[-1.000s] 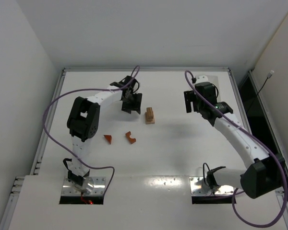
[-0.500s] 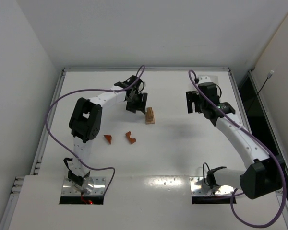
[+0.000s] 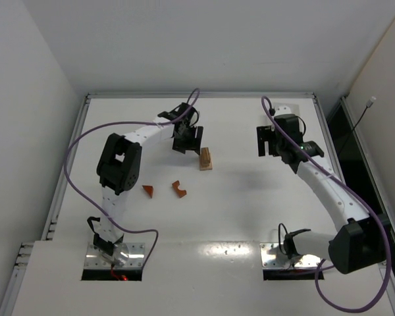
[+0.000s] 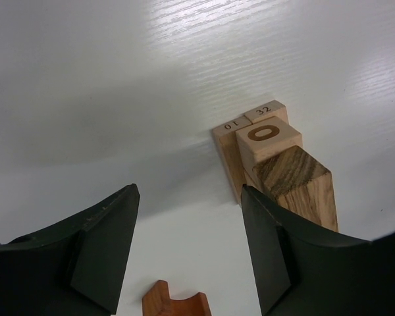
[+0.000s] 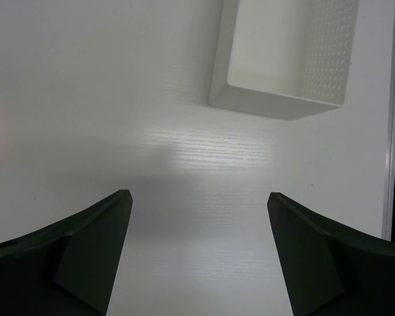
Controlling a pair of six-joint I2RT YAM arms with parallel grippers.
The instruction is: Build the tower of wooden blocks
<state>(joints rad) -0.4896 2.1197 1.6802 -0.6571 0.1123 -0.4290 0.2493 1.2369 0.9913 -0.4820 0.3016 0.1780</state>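
Catching both arms at once only from overhead, with the left tool hovering just at 10 o'clock of the wood block tower and the right tool hanging well apart at its 3 o'clock. Placing the tower near the middle of the white desk. Finding there too an arch piece and a reddish wedge, lying at 7 and 8 o'clock of the tower and apart from each other.

Getting from the left wrist view what the overhead view is blurring: pale bars lying flat with ends marked 01 and 32, a cube printed with an O sitting on them, and a darker-grained block just beside that cube. Also glimpsing the top of the arch piece at 6 o'clock of that view, low between the fingers.

Revealing only in the right wrist view a white tray at 1 o'clock and a sliver of pale block at the 9 o'clock edge.

Showing the right tool spread wide and the left only part open, gripping nothing and touching neither block nor desk.
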